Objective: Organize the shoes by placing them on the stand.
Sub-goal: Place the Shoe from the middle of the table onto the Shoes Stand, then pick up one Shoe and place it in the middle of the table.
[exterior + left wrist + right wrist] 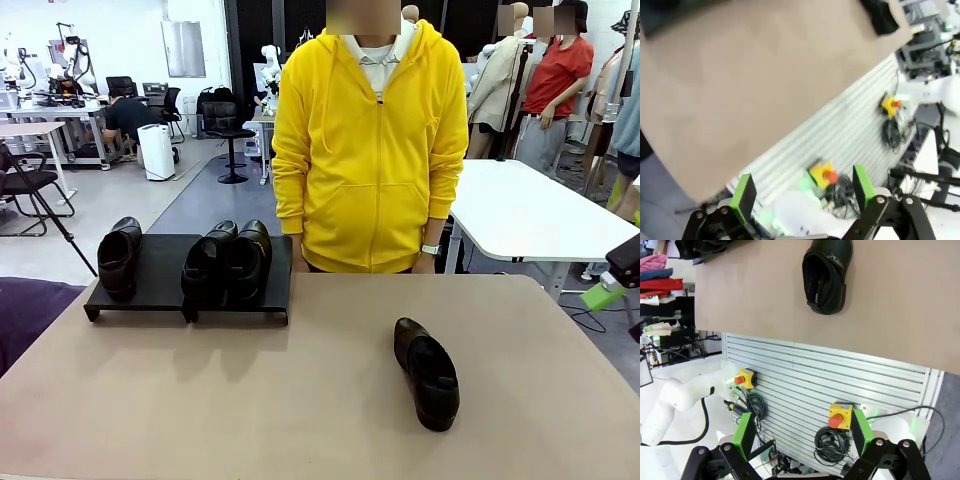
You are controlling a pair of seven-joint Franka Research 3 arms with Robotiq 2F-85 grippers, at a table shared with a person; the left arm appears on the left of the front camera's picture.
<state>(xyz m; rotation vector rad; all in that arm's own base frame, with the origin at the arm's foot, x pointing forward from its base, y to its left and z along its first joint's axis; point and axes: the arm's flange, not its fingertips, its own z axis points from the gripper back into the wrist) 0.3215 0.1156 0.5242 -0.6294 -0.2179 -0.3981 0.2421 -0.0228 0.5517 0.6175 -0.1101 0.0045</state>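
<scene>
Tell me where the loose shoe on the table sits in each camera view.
Front view: the loose shoe lies right of center on the beige tabletop, apart from the stand.
Left wrist view: a dark blurred shape at the top right edge, probably it.
Right wrist view: top center.
Shared landmark: the beige tabletop.

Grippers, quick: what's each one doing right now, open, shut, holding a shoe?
Left gripper: open, holding nothing.
Right gripper: open, holding nothing; one shoe lies loose on the table, apart from it.
</scene>
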